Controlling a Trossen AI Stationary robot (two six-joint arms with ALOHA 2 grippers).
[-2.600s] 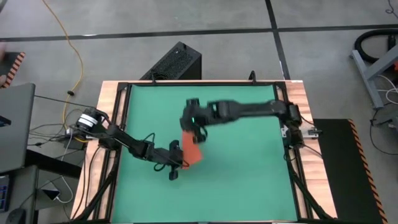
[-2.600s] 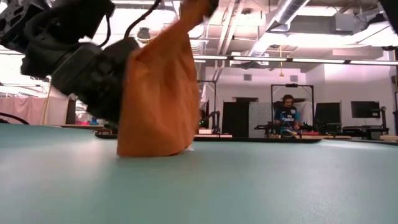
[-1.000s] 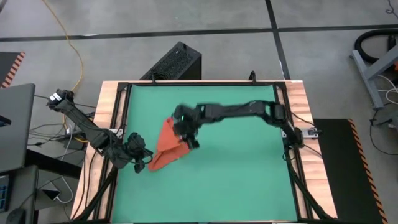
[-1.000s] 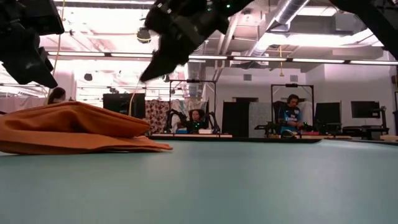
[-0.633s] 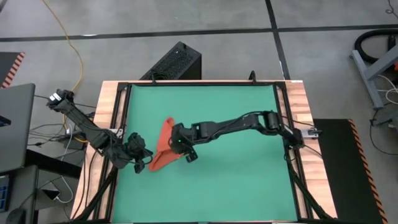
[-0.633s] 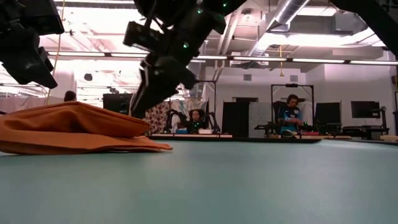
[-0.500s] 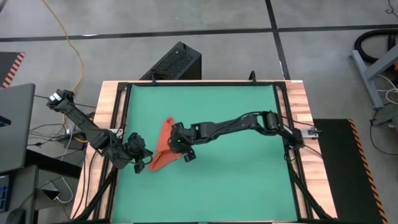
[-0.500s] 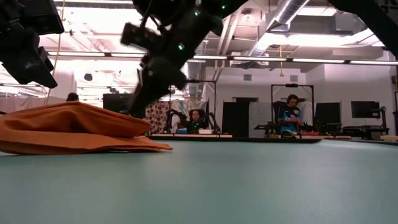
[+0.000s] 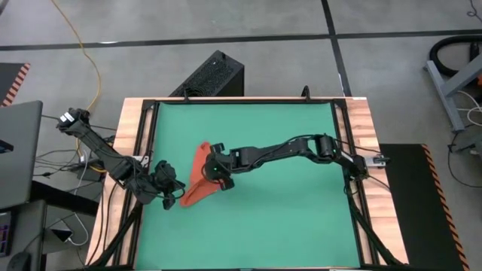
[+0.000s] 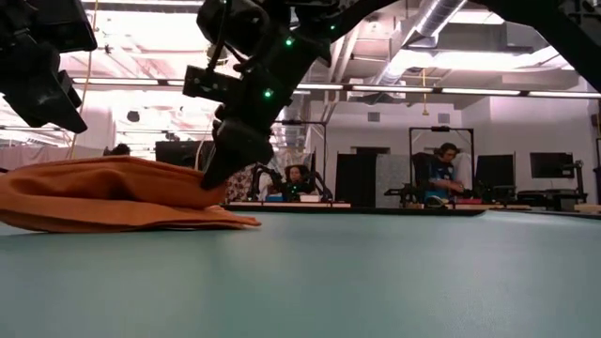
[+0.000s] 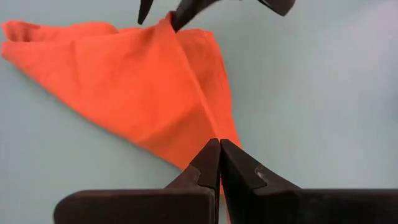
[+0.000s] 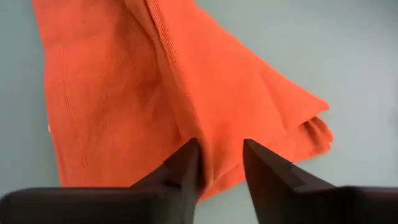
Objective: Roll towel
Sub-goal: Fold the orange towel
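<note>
Towel (image 9: pixel 197 175) lies folded in a rough triangle, left-centre of table (image 9: pixel 294 218). Right gripper (image 9: pixel 215 175) straddles a raised fold, part-open, not pinching yet. Left gripper (image 9: pixel 179 199) shut at towel's corner, whether it grips cloth unclear. Pinch one layer only, roll evenly.

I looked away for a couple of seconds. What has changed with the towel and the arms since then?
The towel, earlier held up off the green table, now lies there in a folded heap. The right gripper has come down onto its edge, fingers astride a fold. The left gripper has pulled back to the towel's corner, shut. The towel has not shifted in the last second.
</note>
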